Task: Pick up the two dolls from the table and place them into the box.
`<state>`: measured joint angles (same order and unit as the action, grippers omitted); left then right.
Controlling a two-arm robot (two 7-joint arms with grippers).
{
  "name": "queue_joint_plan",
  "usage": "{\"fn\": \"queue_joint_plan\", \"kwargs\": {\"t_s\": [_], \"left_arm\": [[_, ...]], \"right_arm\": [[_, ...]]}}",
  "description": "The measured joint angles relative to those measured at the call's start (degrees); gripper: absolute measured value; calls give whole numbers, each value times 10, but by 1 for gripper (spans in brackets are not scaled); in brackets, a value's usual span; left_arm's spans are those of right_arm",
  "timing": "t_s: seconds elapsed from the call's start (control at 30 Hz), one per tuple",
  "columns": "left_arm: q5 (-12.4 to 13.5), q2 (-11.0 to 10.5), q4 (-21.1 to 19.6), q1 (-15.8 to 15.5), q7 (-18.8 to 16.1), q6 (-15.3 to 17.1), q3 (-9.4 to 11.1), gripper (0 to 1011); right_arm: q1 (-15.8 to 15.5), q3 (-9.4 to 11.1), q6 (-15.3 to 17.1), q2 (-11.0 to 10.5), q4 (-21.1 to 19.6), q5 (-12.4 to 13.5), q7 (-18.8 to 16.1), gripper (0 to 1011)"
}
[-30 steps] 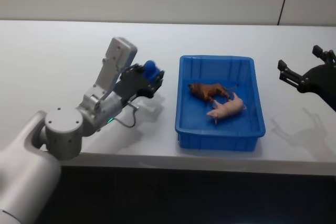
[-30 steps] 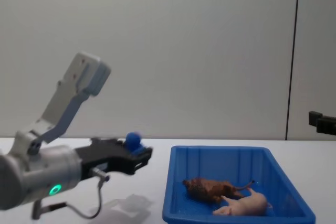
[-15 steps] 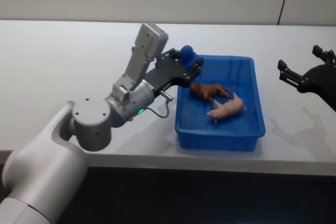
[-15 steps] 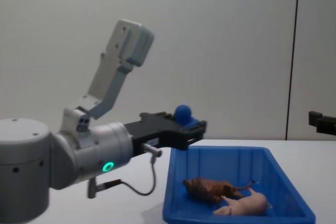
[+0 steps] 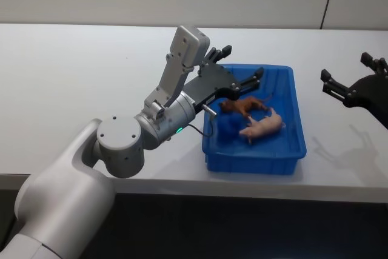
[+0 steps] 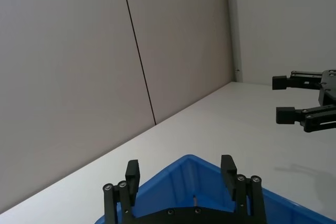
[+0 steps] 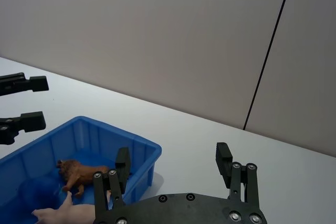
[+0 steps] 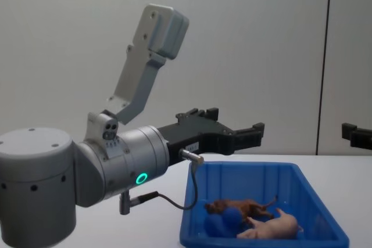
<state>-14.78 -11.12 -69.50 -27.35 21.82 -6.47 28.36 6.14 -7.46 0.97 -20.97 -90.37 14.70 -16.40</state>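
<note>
The blue box [image 5: 254, 163] sits on the white table [image 5: 85, 59] and holds three dolls. A brown four-legged doll [image 5: 242, 106] lies beside a pale pink pig [image 5: 264, 124], and a blue duck [image 5: 227, 127] rests at the box's left wall. In the chest view the duck [image 8: 224, 220] lies in front of the brown doll [image 8: 244, 206]. My left gripper [image 5: 241, 63] hovers open above the box's left half with nothing in it. My right gripper [image 5: 347, 72] hangs open over the table to the right of the box.
The table's front edge [image 5: 254, 186] runs just in front of the box. A pale wall with a dark vertical seam [image 8: 324, 62] stands behind the table. Bare tabletop stretches left of the box.
My left gripper carried the blue duck rightward from the table to above the box, then opened. The duck now lies in the box. The right arm has not moved.
</note>
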Motion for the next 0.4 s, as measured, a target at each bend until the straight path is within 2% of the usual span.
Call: {"fn": "queue_joint_plan", "kwargs": {"t_s": [0.1,0.4], "left_arm": [[-4,-4,-12,7,-3,-4,0,1001],[-12,-25,-56,34,-15,-18,-2,1001]], "right_arm": [[0,0,0,0,0,0,0,1001],[0,0,0,0,0,0,0,1001]]}}
